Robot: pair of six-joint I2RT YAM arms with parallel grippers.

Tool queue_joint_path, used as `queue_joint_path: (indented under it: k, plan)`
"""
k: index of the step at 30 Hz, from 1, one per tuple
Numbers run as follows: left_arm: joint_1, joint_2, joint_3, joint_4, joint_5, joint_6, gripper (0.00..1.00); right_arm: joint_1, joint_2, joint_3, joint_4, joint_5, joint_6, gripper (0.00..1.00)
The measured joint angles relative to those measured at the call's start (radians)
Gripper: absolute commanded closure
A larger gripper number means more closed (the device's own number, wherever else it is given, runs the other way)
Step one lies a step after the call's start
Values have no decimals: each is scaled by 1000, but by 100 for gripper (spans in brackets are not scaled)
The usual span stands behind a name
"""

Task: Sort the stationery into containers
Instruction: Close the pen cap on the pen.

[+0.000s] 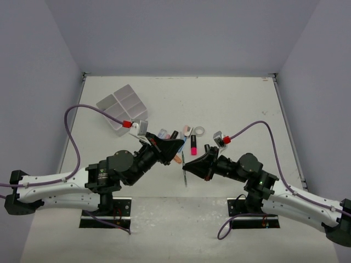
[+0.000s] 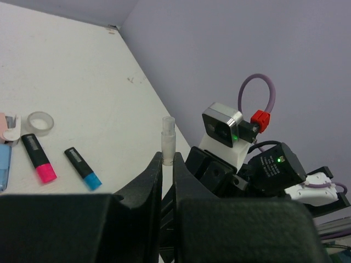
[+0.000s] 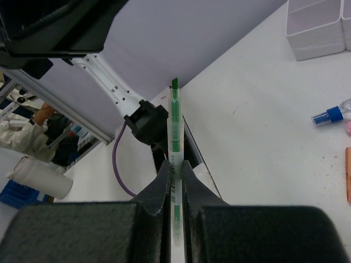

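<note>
White links (image 1: 52, 183), black joints (image 1: 118, 164); purple cables (image 2: 258, 77) (red plugs (image 2: 260, 121)); green indicator lights (image 2: 280, 160).

A green pen (image 3: 174, 126) stands mid-frame in the right wrist view, a whitish translucent pen (image 2: 167, 143) cap in the left. Lower left there: a pink highlighter (image 2: 38, 159) and a blue highlighter (image 2: 82, 168) (both black-barrelled) on the white table (image 2: 82, 66).
</note>
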Motion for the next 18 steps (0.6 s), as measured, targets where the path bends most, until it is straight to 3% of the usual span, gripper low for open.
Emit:
queue_joint_path:
  k: [18]
  plan:
    - [0, 47, 0, 12, 75, 33, 100, 1, -57, 76, -100, 43, -71, 100]
